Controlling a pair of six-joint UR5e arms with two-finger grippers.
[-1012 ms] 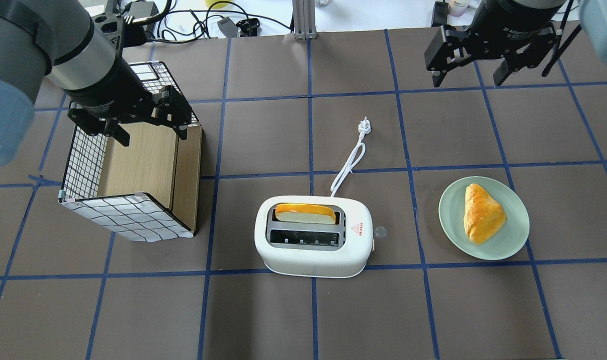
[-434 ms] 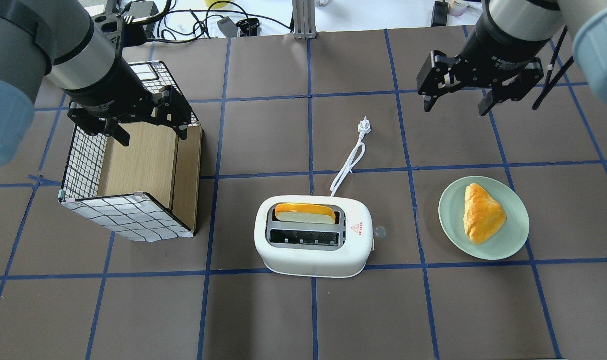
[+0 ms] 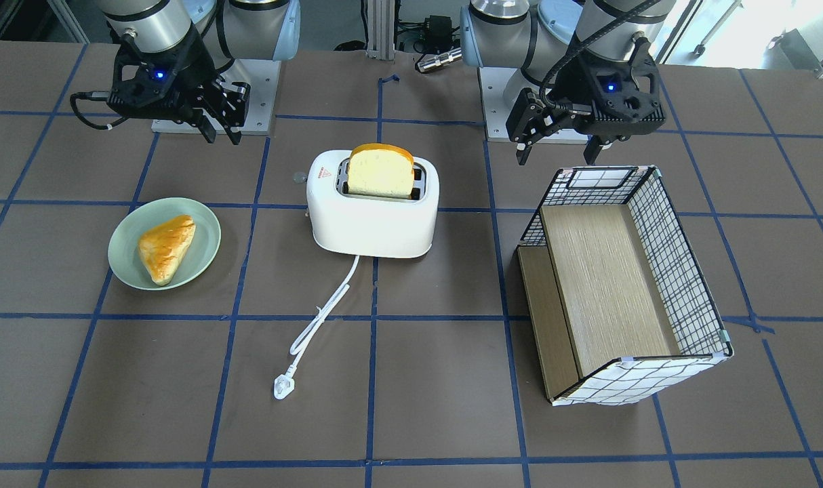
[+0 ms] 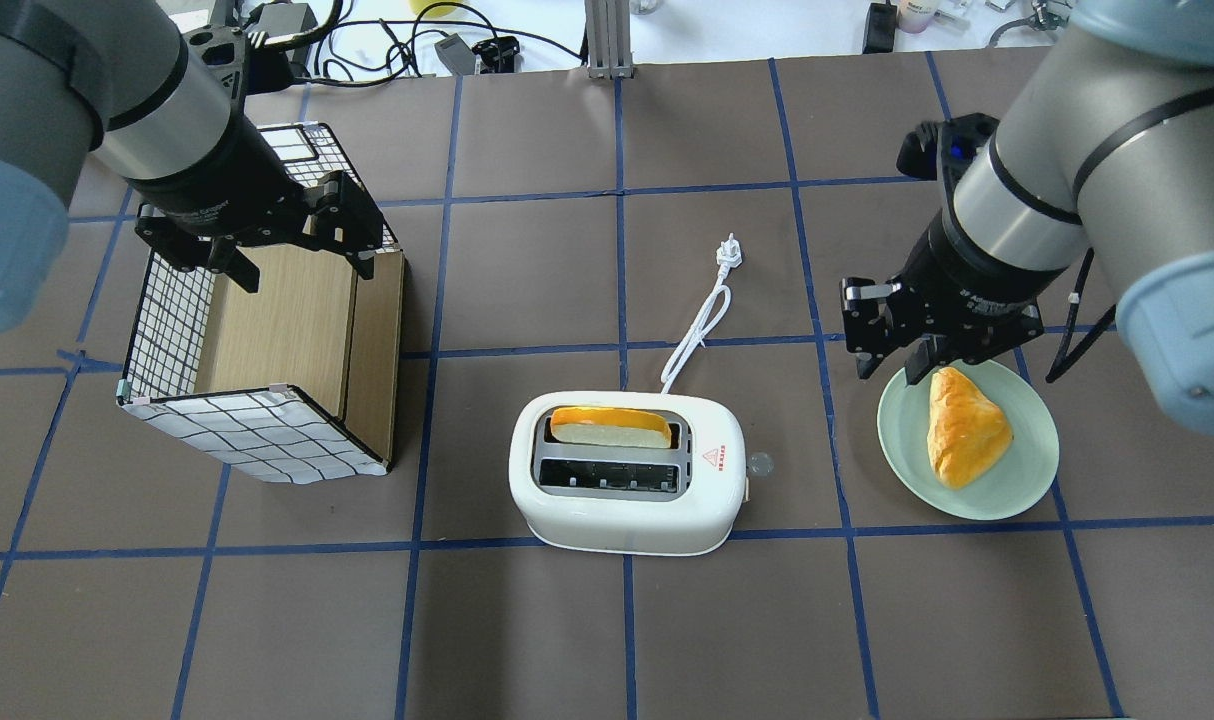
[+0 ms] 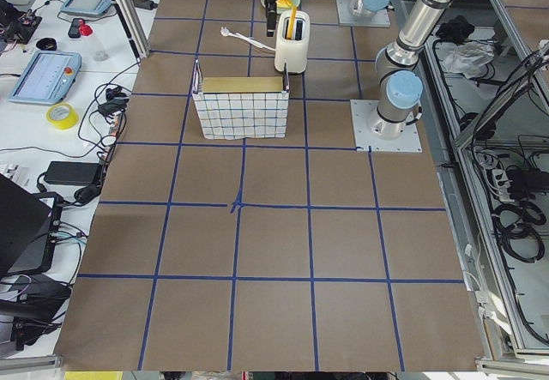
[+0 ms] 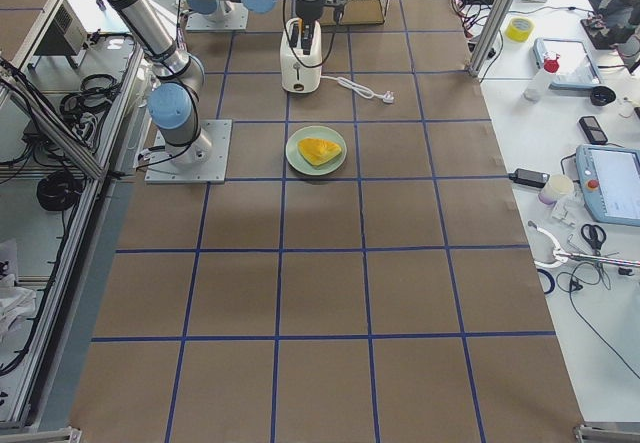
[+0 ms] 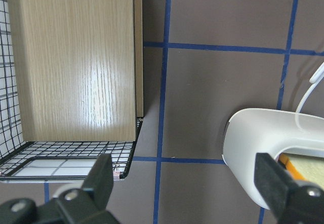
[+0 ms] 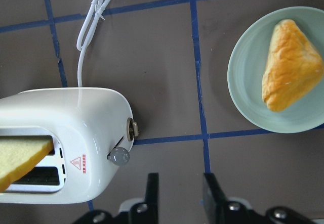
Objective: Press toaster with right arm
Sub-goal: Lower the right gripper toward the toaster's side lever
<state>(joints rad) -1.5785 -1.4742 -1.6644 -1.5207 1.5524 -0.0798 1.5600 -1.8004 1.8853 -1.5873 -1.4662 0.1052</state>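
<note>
The white toaster [image 4: 627, 500] stands mid-table with a bread slice [image 4: 607, 425] in its far slot and a red triangle sticker on top. Its small side lever [image 4: 760, 463] sticks out on the right end. My right gripper [image 4: 890, 372] hangs above the plate's far-left rim, right of and beyond the lever. It is open by a narrow gap with nothing between the fingers. In the right wrist view the lever [image 8: 120, 157] lies just left of my fingers [image 8: 152, 193]. My left gripper [image 4: 307, 270] is open wide over the basket.
A green plate [image 4: 1027, 490] with a pastry [image 4: 962, 425] sits right of the toaster. The toaster's white cord and plug [image 4: 729, 250] run away from its far side. A wire basket with a wooden insert [image 4: 267, 430] lies on its side at the left.
My right arm has swung from the far right corner toward me and down to the plate's far-left rim, and its fingers have drawn closer together. The left arm and toaster have not moved.
</note>
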